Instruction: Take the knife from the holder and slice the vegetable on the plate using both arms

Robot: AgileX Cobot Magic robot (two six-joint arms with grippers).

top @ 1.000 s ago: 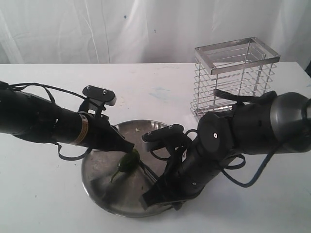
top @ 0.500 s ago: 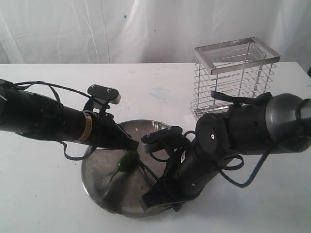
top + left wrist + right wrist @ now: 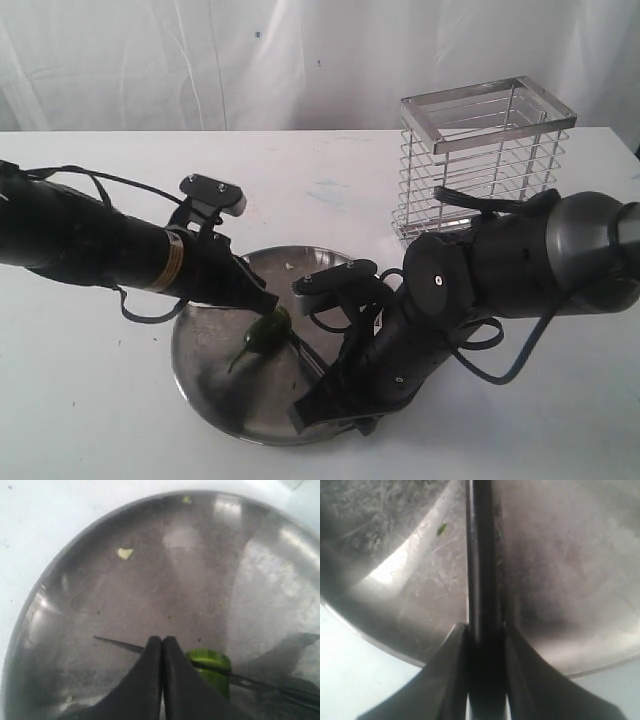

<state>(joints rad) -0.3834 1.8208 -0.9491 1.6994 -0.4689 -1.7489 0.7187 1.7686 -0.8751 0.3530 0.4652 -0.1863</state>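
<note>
Step in hand: slicing, by my reading. The knife [image 3: 481, 540] was out of the holder [image 3: 480, 160] and its blade lay across the vegetable [image 3: 212, 661].
Vegetable, where: on the plate [image 3: 195, 385], a little left of the plate's middle in the exterior view, between the two arms.
Left pincer [image 3: 162, 641]: fingers pressed together with nothing between them. The tip was low over the plate, against or just beside the vegetable; contact could not be confirmed.
Right pincer [image 3: 483, 626]: part-closed on the knife, one finger on each side, at the near rim of the plate.
Knife, axis: long axis ran from the right pincer at the near rim up and leftward across the plate. The point faced away from the right arm, past the left fingertips, and lay low over the steel.
Vegetable, axis: stem end towards the near left, body towards the far right, so the blade crossed it roughly square.
Depth of cut: not readable.
Doing it well: bear down with the left tip to one side of the blade's line, never under it. Draw the blade along its length rather than only pushing down. Keep the edge facing straight down.
Risks: a small round pepper would likely skid on polished steel, and the slim handle could twist in the grip.
Bench [image 3: 90, 400]: white, carrying the plate, with the holder at the far right.
</note>
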